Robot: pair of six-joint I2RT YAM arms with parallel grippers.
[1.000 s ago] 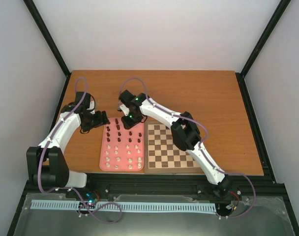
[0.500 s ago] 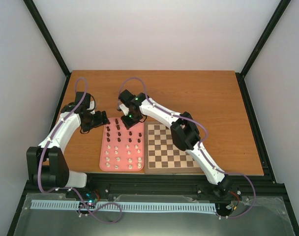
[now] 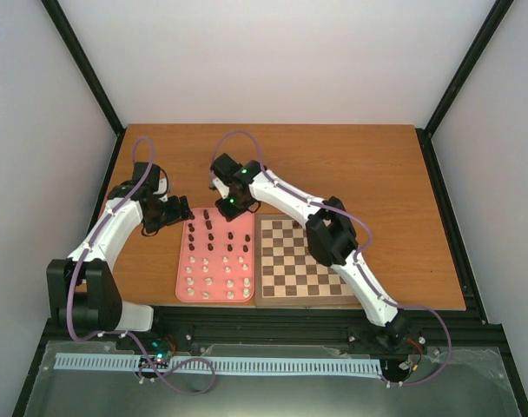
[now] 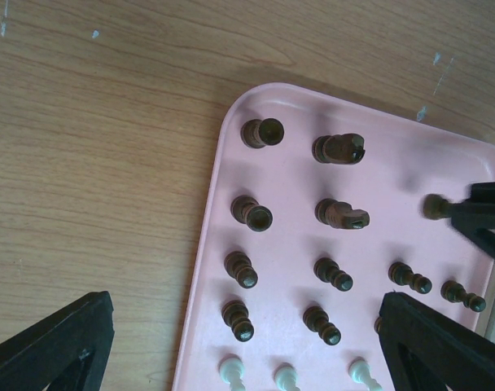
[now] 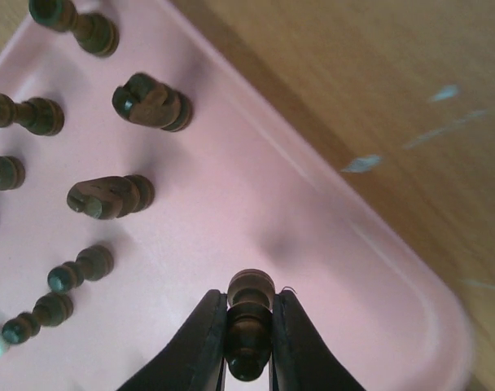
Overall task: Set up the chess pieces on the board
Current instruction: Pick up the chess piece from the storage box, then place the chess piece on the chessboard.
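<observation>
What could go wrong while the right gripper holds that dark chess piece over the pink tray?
1. The right gripper pinches the dark piece between narrow fingertips, so it might slip or tilt on the way to the board.
2. The left gripper hangs open over the same pink tray, so the arms could bump.
3. Other dark pieces stand nearby. A low swing could knock them over.

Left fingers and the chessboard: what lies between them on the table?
In the top view, the pink tray, holding dark and cream chess pieces, lies between the left fingers and the board.
</observation>
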